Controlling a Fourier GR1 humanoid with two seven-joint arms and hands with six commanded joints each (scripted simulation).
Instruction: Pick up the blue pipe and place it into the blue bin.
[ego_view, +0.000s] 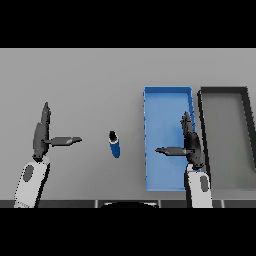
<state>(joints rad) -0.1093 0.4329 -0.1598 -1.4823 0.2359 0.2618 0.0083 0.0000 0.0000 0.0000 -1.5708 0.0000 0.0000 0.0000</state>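
Midway, blue pipe (115, 144), seemingly upright, apart from unclenched left hand (41, 136) and right hand (191, 145).

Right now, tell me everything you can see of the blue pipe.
The blue pipe is a short, plain blue cylinder with a dark end that points away from the robot. It rests on the grey table, untouched, just left of the blue bin and outside it. The left hand and right hand flank it, fingers straight, neither in contact.

Blue bin (160, 100) — partly behind right hand (191, 145)
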